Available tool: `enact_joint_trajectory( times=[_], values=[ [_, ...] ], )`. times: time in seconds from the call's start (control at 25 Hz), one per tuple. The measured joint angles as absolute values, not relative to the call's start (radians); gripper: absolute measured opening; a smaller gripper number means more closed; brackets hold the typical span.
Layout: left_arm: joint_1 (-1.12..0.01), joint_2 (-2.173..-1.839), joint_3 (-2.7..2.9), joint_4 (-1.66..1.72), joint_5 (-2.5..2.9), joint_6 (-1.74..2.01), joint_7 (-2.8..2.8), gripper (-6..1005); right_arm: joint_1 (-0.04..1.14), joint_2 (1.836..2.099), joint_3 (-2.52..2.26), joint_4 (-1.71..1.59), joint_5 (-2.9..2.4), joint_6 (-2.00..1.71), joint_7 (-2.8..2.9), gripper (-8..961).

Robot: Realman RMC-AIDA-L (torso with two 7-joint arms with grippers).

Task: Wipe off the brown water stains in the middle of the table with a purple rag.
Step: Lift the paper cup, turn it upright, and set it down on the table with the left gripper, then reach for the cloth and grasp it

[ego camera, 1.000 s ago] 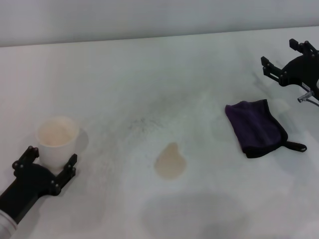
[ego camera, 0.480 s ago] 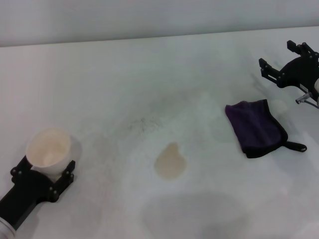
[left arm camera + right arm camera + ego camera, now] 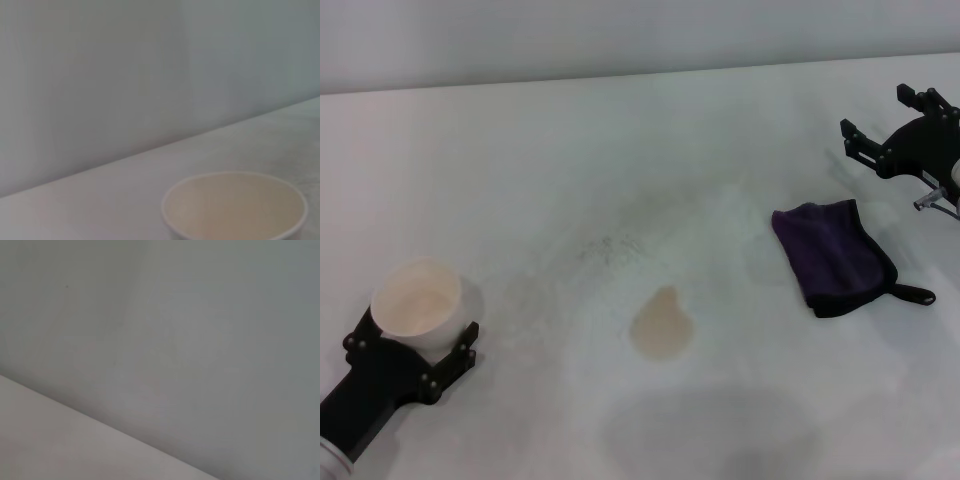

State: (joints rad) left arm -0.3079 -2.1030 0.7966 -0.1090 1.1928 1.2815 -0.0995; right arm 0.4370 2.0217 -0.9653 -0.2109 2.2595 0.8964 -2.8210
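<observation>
You've got the purple rag [image 3: 834, 257] lying flat on the table [image 3: 620, 150] over on the right side, and your right gripper [image 3: 891, 127] is hovering just beyond its far corner with its jaws spread apart and nothing in them, so the step here looks like the pickup. I'd bring that gripper down over the thick folded body of the cloth rather than the little black loop sticking out at the near right corner, since the loop looks floppy and would probably let the rag dangle and unfold. Pinch it square, lift a bit, then carry it left toward the brown water stain [image 3: 662, 324], which sits well apart from the rag, roughly mid-table. The rag itself is dark purple, folded into a rough rectangle with black edging, soft-looking, with its long side running away from you at a slight angle. The stain is one small tan puddle, roundish with a pointed lobe aimed away from you; don't confuse it with the grey speckles further back. Your left gripper [image 3: 412, 346] is down at the near left, letting go of a white paper cup [image 3: 417, 304], well clear of the wipe path, so just leave it parked there.
</observation>
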Motion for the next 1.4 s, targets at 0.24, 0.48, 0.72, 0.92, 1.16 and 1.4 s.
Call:
enact_joint_trajectory(
  times=[0.24, 0.48, 0.72, 0.92, 1.16, 1.4],
  values=[
    [-0.296, -2.103, 0.799, -0.117, 1.191, 1.294, -0.099, 896, 0.437, 2.022, -0.963, -0.211, 2.26, 0.896, -2.821, 871],
    [-0.252, -2.105, 0.799, -0.121, 1.184, 1.334, -0.095, 891, 0.438, 2.022, -0.969, -0.211, 2.258, 0.896, -2.825, 871],
    [-0.207, -2.105, 0.799, -0.121, 1.174, 1.402, -0.08, 891, 0.43, 2.022, -0.966, -0.211, 2.257, 0.895, -2.828, 870],
    [-0.156, -2.105, 0.801, -0.121, 1.138, 1.47, -0.03, 891, 0.429, 2.022, -0.962, -0.209, 2.26, 0.898, -2.823, 870],
    [-0.118, -2.105, 0.834, -0.123, 1.029, 1.533, -0.025, 891, 0.418, 2.023, -0.961, -0.208, 2.292, 0.91, -2.82, 870],
    [-0.096, -2.098, 0.837, -0.119, 0.878, 1.563, -0.025, 890, 0.412, 2.024, -0.96, -0.197, 2.35, 0.947, -2.749, 870]
  ],
)
